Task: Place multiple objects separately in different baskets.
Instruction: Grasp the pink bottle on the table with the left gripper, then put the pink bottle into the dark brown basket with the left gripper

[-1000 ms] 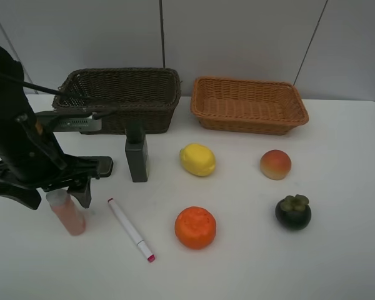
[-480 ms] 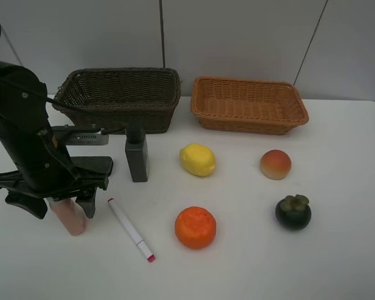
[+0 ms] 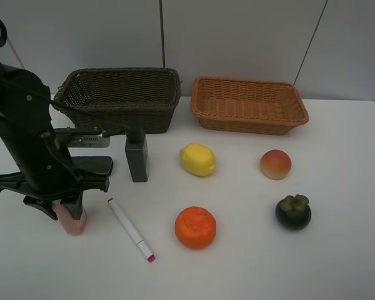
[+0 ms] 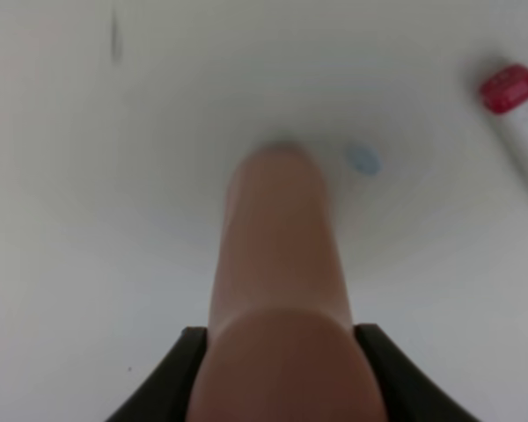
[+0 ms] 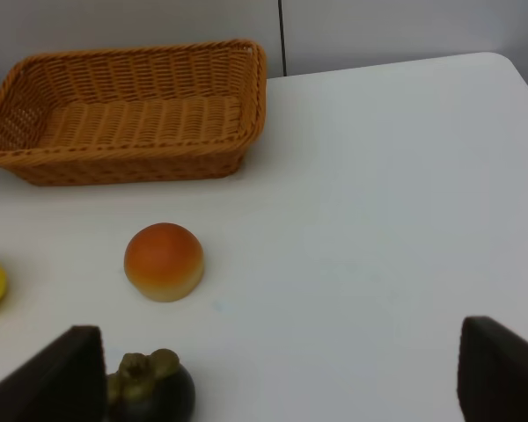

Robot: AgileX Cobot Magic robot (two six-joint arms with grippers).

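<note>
The pink bottle (image 3: 70,220) stands upright at the front left of the table, and my left gripper (image 3: 65,209) is shut on its upper part. In the left wrist view the pink bottle (image 4: 282,264) fills the gap between both dark fingers (image 4: 172,382). The white pink-tipped marker (image 3: 130,229) lies just right of it. The dark grey bottle (image 3: 136,156), lemon (image 3: 197,159), orange (image 3: 195,227), peach (image 3: 275,164) and mangosteen (image 3: 293,212) sit on the table. My right gripper (image 5: 277,378) is open, with the mangosteen (image 5: 150,389) near one finger.
The dark brown basket (image 3: 122,117) and the light tan basket (image 3: 250,125) stand side by side at the back; both look bare inside. The left arm's black body hides the table's left edge. The right arm is outside the high view.
My left gripper came down over the pink bottle and its fingers closed on it. Everything else has stayed in place.
</note>
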